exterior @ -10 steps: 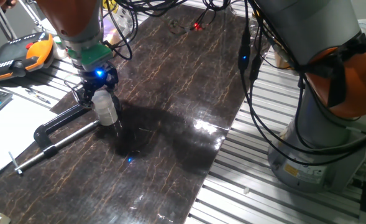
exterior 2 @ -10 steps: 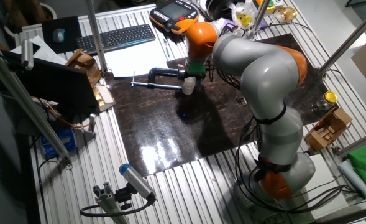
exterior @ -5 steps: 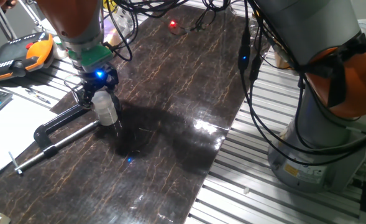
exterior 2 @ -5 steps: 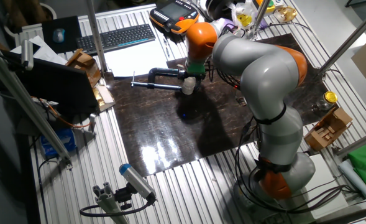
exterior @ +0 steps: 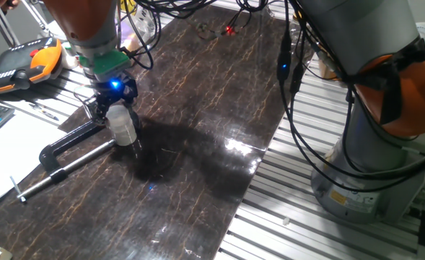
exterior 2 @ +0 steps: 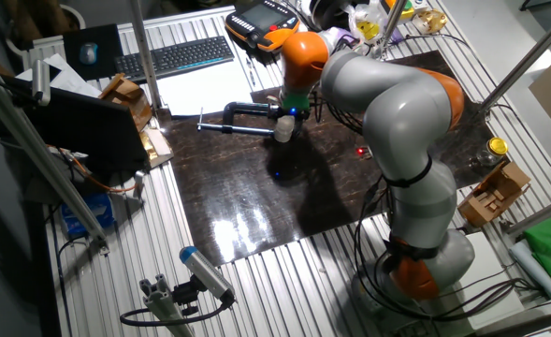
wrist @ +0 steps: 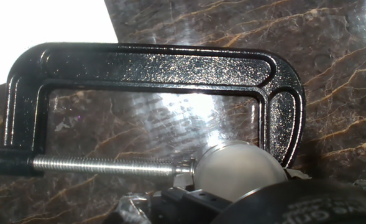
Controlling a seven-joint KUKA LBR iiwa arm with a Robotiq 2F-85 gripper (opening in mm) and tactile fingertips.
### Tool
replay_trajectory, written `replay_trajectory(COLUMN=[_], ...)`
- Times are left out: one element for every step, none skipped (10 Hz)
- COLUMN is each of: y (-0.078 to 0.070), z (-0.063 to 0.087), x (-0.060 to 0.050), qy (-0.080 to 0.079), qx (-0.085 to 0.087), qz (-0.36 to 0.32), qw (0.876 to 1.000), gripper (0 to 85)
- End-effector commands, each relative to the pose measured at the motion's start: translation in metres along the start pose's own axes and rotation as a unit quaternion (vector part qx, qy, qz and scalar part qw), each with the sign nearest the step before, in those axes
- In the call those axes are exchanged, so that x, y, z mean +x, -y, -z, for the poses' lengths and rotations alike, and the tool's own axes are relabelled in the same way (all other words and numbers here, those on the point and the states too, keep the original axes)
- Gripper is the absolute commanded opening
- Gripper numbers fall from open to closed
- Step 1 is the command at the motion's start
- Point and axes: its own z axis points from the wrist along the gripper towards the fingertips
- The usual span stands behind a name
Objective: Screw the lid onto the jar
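nothing has really moved over the last second: pincer [exterior: 111,108], jar [exterior: 123,128] and clamp sit in the same spots in both fixed views. only change is a small red light spot wandering on the desk [exterior: 219,101], irrelevant. so either the wrist is turning in place, which these views wouldn't reveal, or it's paused. my read: we're in the screwing-down phase, not approach or retreat.

jar stands upright on the dark marbled desk, held in the mouth of the black c-clamp [wrist: 151,68]. in the hand view the clamp's screw tip [wrist: 184,167] touches the side of the pale round lid [wrist: 240,169], which sits on top of the jar; jar body itself is hidden below it there. can't tell how far the thread is engaged.

pincer is straight above the jar, fingers pointing down at the lid, blue led lit. black finger parts crowd the bottom edge of the hand view right against the lid, so it looks closed on the lid, but contact itself is mostly out of frame, so that's a judgement.

arm pose: reaches across the desk from its base on the far side, orange wrist section vertical over the clamp, cables trailing behind.
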Motion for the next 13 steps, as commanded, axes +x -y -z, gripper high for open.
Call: replay_trajectory(y=[-0.0002, -0.0004, -0.0002, 0.0003, 0.0008, 0.0018, 0.0023, 0.0023, 0.0025, 0.0027, 0.0029, 0.0030, 0.0031], z=[-0.0003, -0.0006, -0.0015, -0.0023, -0.0031, -0.0035, -0.0039, -0.0043, -0.0046, -0.0049, -0.0050, -0.0052, -0.0053], x=[0.0005, 0.0009, 0.0011, 0.0013, 0.0015, 0.0014, 0.0014, 0.0015, 0.0016, 0.0017, 0.0016, 0.0017, 0.0017], qy=[0.000, 0.001, 0.002, 0.003, 0.004, 0.004, 0.005, 0.005, 0.006, 0.006, 0.006, 0.006, 0.006], qx=[0.000, 0.001, 0.001, 0.001, 0.001, 0.001, 0.001, 0.001, 0.001, 0.001, 0.001, 0.001, 0.001], qz=[0.000, -0.001, -0.001, -0.001, -0.001, 0.000, 0.000, 0.000, -0.001, 0.000, 0.000, 0.000, 0.000], qw=[1.000, 1.000, 1.000, 1.000, 1.000, 1.000, 1.000, 1.000, 1.000, 1.000, 1.000, 1.000, 1.000], gripper=[68.3, 68.3, 68.3, 68.7, 69.3, 69.3, 69.3, 69.3, 70.7, 73.0, 74.7, 74.0, 73.3])
